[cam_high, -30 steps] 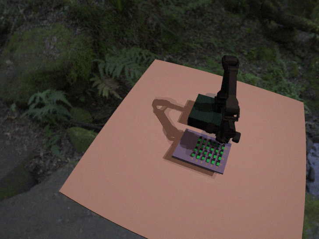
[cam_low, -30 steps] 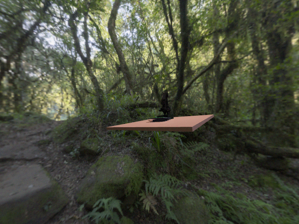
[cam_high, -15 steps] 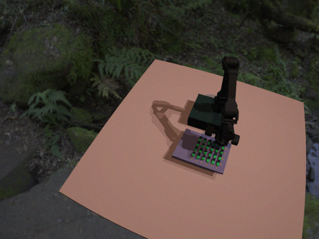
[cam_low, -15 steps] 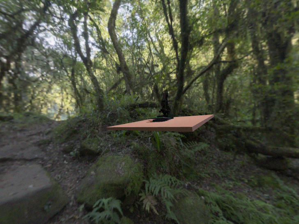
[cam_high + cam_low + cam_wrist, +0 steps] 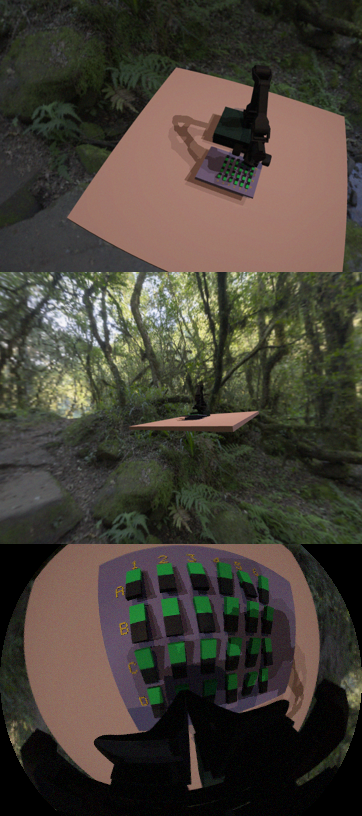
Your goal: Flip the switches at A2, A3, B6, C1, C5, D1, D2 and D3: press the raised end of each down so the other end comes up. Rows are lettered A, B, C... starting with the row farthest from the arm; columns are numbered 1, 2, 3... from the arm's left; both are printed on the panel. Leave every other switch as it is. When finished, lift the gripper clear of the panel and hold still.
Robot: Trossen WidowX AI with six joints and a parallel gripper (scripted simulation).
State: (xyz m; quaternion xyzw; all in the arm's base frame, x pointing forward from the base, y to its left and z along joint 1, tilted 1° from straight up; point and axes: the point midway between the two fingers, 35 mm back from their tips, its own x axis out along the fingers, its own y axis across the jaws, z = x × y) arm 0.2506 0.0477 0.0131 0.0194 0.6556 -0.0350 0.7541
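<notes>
The purple panel carries rows of green-and-black switches. In the wrist view A2, A3, B6, C1, C5 and D1 show. D3 is in shadow, and D2 is mostly hidden behind the fingertips. Every visible switch has its green half toward the far side; which ends are raised is hard to tell. My gripper is shut and empty, its tips low over row D by D2. Contact cannot be told.
A dark green block stands just behind the panel on the arm's side, under the arm. The pink table top bears both. The arm's shadow falls across the panel's column 6 side.
</notes>
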